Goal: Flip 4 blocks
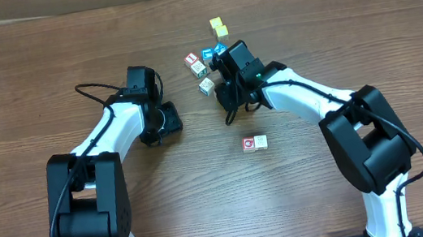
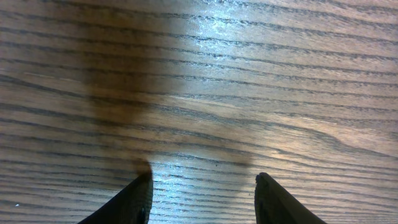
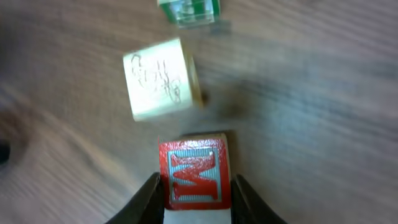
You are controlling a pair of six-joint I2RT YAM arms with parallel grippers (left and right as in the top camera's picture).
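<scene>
**Right pincer clamped on red M block, left pincer empty**

The right pincer (image 3: 198, 186) grips the red M block (image 3: 195, 169). 1 finger (image 3: 151, 200) presses flat on each side, and the M face is turned toward the wrist camera. I cannot tell whether the block sits on the worktop (image 2: 249, 74) or hangs just above it. Just beyond it lies a pale block (image 3: 161, 79) with a faint grey drawing, tilted and not touching the held one. Past that, a green block (image 3: 189, 9) is cut off by the top edge.

From overhead the right arm (image 1: 298, 95) hides its own fingertips. Just beside it stands a line of 3 blocks (image 1: 198, 69), with 2 blue cubes (image 1: 209, 53) next to them and 2 yellow cubes (image 1: 221, 31) farther back. Nearer the robot, well apart from that cluster, a pair of blocks (image 1: 255, 142) touch side by side, 1 red-faced and 1 whitish.

The left pincer (image 2: 204, 186) stands partly spread with only bare wood between its tips. It holds nothing and sits low over the worktop, away from every block.
</scene>
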